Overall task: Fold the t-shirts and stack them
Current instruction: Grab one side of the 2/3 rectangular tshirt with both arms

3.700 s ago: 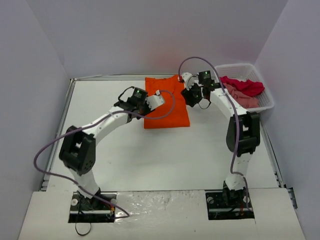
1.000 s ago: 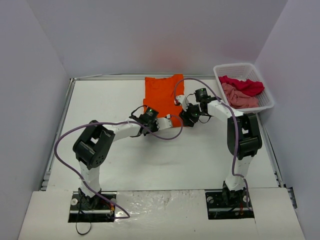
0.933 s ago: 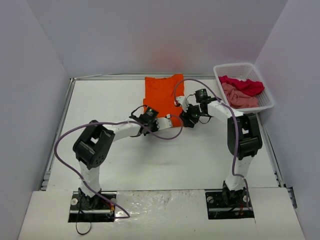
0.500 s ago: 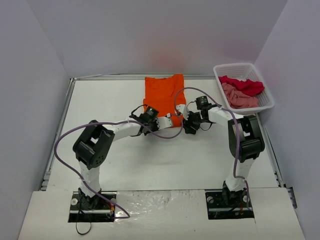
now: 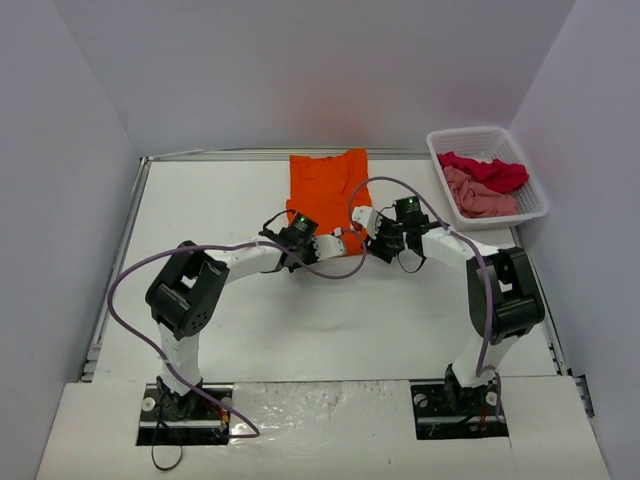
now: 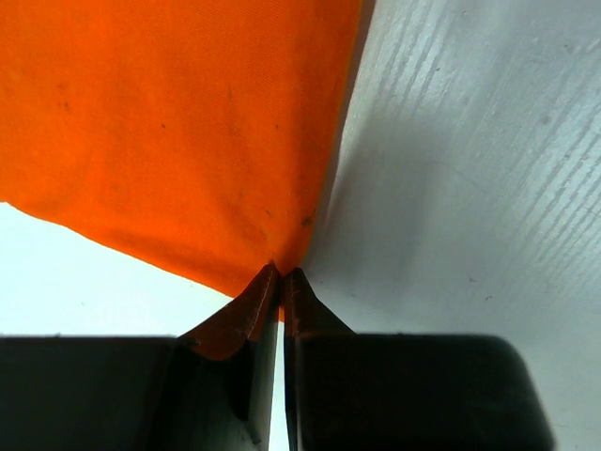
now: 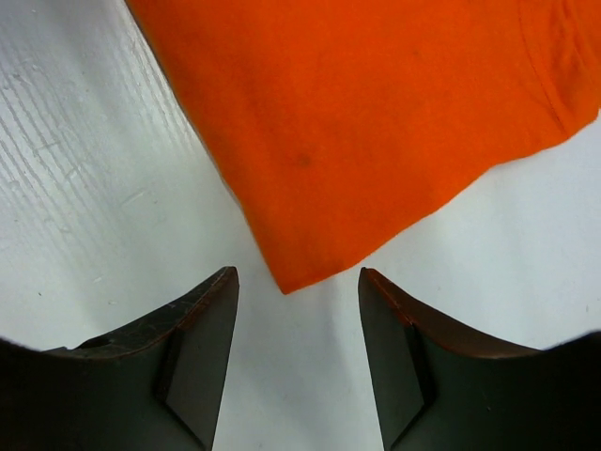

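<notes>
Left claw [image 6: 280, 274] clamps a corner of the orange shirt [image 6: 169, 122]; right claw [image 7: 296, 274] stands apart, another corner just ahead. Fold unfinished; red shirt [image 5: 492, 170], pink shirt [image 5: 478, 198] wait.

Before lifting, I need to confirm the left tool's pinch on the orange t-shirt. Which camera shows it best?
Left wrist: the left tool is shut on the orange t-shirt corner, close up. Top external shows the pinch only small, at the shirt's near edge. Right wrist shows another corner between the open right tool, not the pinch.
</notes>
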Available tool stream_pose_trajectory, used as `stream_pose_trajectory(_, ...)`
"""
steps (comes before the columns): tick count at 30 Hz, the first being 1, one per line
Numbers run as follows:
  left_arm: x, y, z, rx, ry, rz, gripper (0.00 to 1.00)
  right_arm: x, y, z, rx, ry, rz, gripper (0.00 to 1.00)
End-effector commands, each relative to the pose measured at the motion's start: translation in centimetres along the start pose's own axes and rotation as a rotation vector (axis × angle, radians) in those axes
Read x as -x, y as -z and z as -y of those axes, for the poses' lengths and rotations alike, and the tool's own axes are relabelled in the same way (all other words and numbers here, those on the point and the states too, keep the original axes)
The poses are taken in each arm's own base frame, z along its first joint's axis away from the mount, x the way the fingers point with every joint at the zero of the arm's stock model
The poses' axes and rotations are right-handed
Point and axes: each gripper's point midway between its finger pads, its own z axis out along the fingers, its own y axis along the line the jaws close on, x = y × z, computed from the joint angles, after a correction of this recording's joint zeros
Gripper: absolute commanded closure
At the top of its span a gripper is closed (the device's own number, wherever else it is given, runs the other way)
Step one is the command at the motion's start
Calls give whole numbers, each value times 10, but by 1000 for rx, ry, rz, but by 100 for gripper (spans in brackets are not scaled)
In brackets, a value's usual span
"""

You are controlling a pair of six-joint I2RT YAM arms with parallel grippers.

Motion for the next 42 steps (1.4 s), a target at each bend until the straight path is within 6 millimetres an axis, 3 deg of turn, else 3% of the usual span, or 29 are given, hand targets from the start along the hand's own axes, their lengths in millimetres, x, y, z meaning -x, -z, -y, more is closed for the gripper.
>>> stream_pose_trajectory(1,24,18,-15,29,9,58,98,12,9,3,-48,50,28,50)
stream_pose_trajectory(7,25,16,-12,18,14,61,98,-4,-9,-9,-1,55,-10,54)
stream_pose_trajectory(12,24,14,-10,16,18,59,98,-2,-18,-11,10,70,-24,56)
stream_pose_trajectory(21,25,16,-11,19,23,69,98,-10,-33,-36,186,-18,-77,71)
stream_pose_trajectory(23,26,17,-11,21,23,71,98,-11,-33,-38,205,-33,-85,72)
stream_pose_trajectory(27,25,19,-13,28,17,71,98,-18,-35,-46,249,-63,-115,86)
stream_pose_trajectory(32,23,18,-11,28,14,68,98,-31,-31,-54,277,-80,-160,86)
stream_pose_trajectory(38,24,18,-13,31,10,67,98,-39,-30,-58,290,-97,-190,99)
stream_pose_trajectory(42,25,22,-15,36,14,73,98,-40,-28,-61,305,-109,-203,100)
